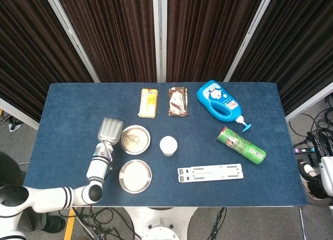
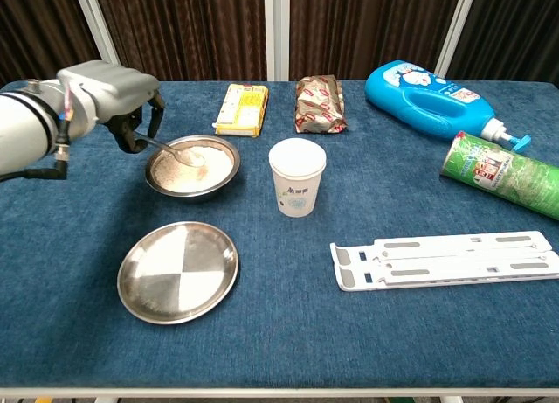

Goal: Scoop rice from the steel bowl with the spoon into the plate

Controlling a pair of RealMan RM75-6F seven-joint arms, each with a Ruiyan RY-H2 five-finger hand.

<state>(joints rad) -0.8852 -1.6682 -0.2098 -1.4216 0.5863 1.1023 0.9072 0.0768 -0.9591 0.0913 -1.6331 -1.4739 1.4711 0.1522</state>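
While the blue-clothed worktop (image 2: 70, 237) spreads under everything, the largest thing on it is the blue detergent bottle (image 2: 437, 95), lying on its side at the far right with its pump nozzle pointing toward the right edge. Just in front of it lies a green cylindrical can (image 2: 502, 174), also on its side. Nearer the front edge, a flat white folding stand (image 2: 445, 260) lies lengthwise.

At the left, the left hand (image 2: 109, 93) hangs over the worktop just beside the steel bowl (image 2: 192, 169), its fingers curled around the handle of the spoon (image 2: 175, 149). The spoon slants down from the hand into the bowl, and its tip rests in the rice (image 2: 205, 165) near the middle. The rice fills the bowl's inside in a pale layer. The right hand shows at the right edge of the head view.

In front of the bowl, apart from it, sits the plate (image 2: 178, 271), a shallow round steel dish with a bare shiny surface. To the right of the bowl stands a white paper cup (image 2: 297, 177), upright. Along the far side lie a yellow packet (image 2: 241, 108) and, beside it, a brown foil snack bag (image 2: 319, 105).
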